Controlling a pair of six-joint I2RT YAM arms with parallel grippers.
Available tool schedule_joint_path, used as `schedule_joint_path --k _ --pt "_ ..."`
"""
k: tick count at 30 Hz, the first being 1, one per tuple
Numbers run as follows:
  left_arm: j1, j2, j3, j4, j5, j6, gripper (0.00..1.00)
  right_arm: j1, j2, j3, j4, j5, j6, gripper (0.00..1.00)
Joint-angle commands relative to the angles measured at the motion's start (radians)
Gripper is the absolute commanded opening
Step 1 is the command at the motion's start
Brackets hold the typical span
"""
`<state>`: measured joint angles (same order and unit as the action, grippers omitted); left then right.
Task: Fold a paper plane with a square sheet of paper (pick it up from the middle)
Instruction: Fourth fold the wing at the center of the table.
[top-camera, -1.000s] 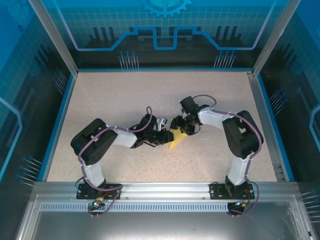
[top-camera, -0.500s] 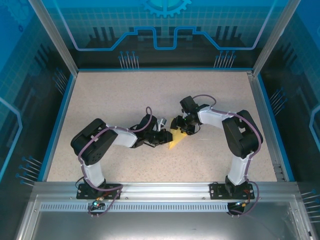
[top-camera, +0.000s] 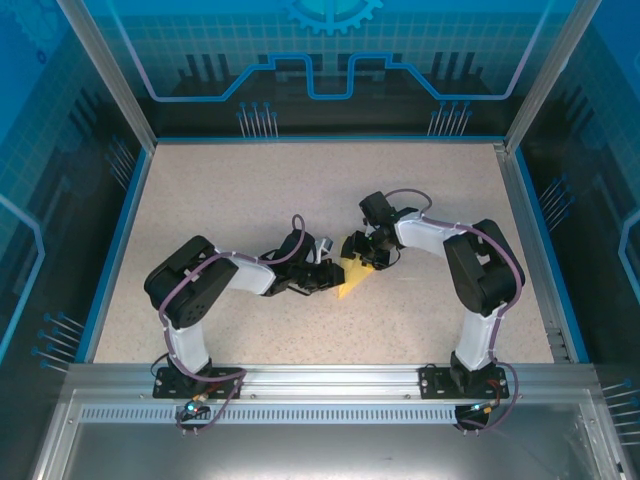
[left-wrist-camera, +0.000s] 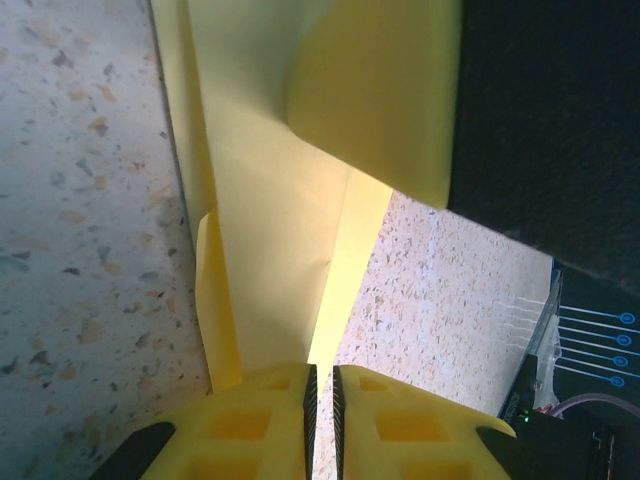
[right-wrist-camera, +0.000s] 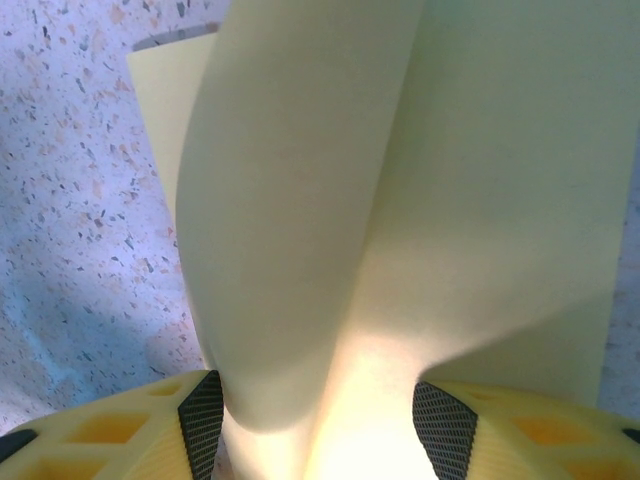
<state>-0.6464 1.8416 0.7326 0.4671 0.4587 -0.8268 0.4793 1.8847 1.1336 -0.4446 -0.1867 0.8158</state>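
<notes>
Handling the square sheet of paper (top-camera: 352, 277) calls for a light touch. It looks thin and nearly weightless, limp enough to bow under its own curl, and it will take a crease wherever it is pinched hard. It sits at the middle of the speckled surface (top-camera: 240, 200), partly folded and raised between the two arms.

The left gripper (top-camera: 328, 276) has its fingers pressed almost together on the lower end of the paper. In the left wrist view the yellow fingers (left-wrist-camera: 260, 425) leave only a slit, and the sheet (left-wrist-camera: 280, 200) runs straight down into it, with a loose flap curling over above.

The right gripper (top-camera: 362, 250) is spread. In the right wrist view its dark pads (right-wrist-camera: 200, 420) stand apart and a soft bulge of the sheet (right-wrist-camera: 300, 200) lies by the left one only, clear of the right. The pads do not squeeze it.

Pale paper like this is probably slippery against smooth plastic, so the ribbed pads are the better contact. The best hold is likely along an existing fold or near the centre line, where doubled layers give some stiffness. A grip on a free corner would likely let the paper flop or tear. Pulling the two holds apart would risk ripping it, and pushing them together would buckle it in the wrong place.
</notes>
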Motion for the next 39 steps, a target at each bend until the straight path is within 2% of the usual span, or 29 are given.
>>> schedule_joint_path --k 1,39 --pt "-0.009 0.02 0.022 -0.038 -0.015 0.029 0.17 -0.001 0.123 -0.065 -0.099 0.135 -0.006 0.6" --pt "-0.008 0.03 0.036 -0.131 -0.056 0.028 0.14 0.005 0.134 -0.037 -0.124 0.141 -0.016 0.6"
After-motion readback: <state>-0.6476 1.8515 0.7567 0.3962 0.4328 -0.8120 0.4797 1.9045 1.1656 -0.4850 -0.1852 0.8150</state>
